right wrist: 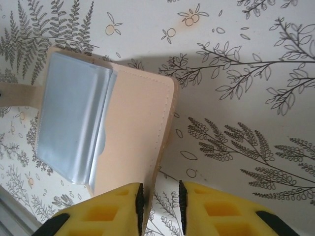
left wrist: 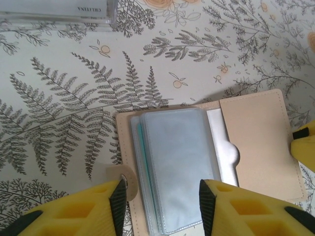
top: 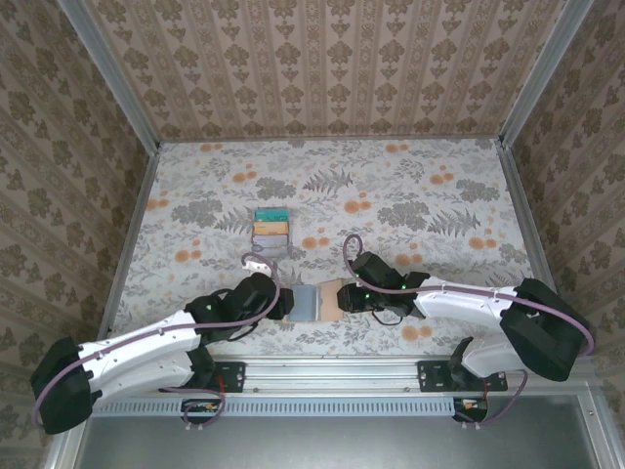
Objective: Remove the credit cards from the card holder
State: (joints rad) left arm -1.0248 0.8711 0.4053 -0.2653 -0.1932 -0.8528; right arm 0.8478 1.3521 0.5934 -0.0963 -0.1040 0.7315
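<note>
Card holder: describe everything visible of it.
The card holder lies open on the flowered table. Tan, leather-like, stitched edges, snap tab. One panel carries a stack of clear plastic sleeves showing a teal edge; the other has a notched pocket holding a pale card. The left tool hangs open over the sleeves; the right tool sits at the pocket panel's edge, contact unclear.

A lab test booth: wallpapered panels [top: 322, 59] in aluminium framing [top: 109, 73] enclose the table [top: 410, 186].
</note>
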